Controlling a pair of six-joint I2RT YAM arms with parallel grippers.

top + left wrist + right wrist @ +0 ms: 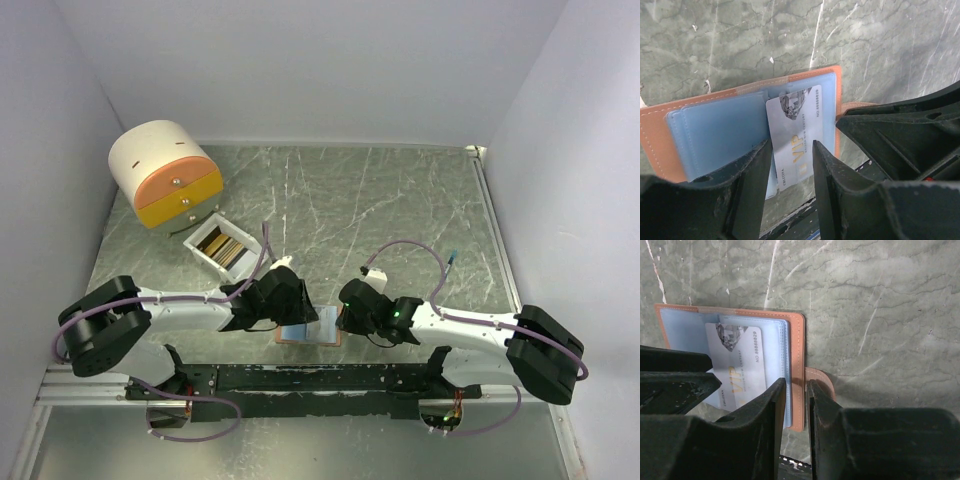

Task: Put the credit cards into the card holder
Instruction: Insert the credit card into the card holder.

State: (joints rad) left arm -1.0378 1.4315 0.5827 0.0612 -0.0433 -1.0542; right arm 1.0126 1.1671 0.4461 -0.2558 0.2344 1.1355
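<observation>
From above, your card holder (312, 332) lies open on the table (400, 200) at the middle of the near edge, pale blue inside facing up. Your left gripper (290, 302) covers its left half and your right gripper (350, 306) is at its right edge. The spare credit cards (226, 246) stand in a small white open box (198, 248) left of centre. A round cream-and-orange drawer unit (165, 172) sits beyond the box in the far left corner.

In your left wrist view, the card holder (715, 130) lies flat with its salmon border showing round the blue pockets. A silver VIP card (795, 120) has its far end tucked into a clear pocket just right of the fold, and its near end sticks out toward you. Your left gripper (791, 150) is set at medium width, with its fingers just above that card, not gripping it. The black bulk at the right is your other gripper, sitting over the holder's closing tab.

In your right wrist view, the right gripper (796, 390) is narrow, and the holder's salmon right border (796, 340) runs up through the gap between its fingers. The closing tab (822, 382) pokes out just right of them. You cannot tell from here whether those fingers clamp the border or only rest over it. The VIP card (735, 360) shows to the left, partly under your left gripper.
</observation>
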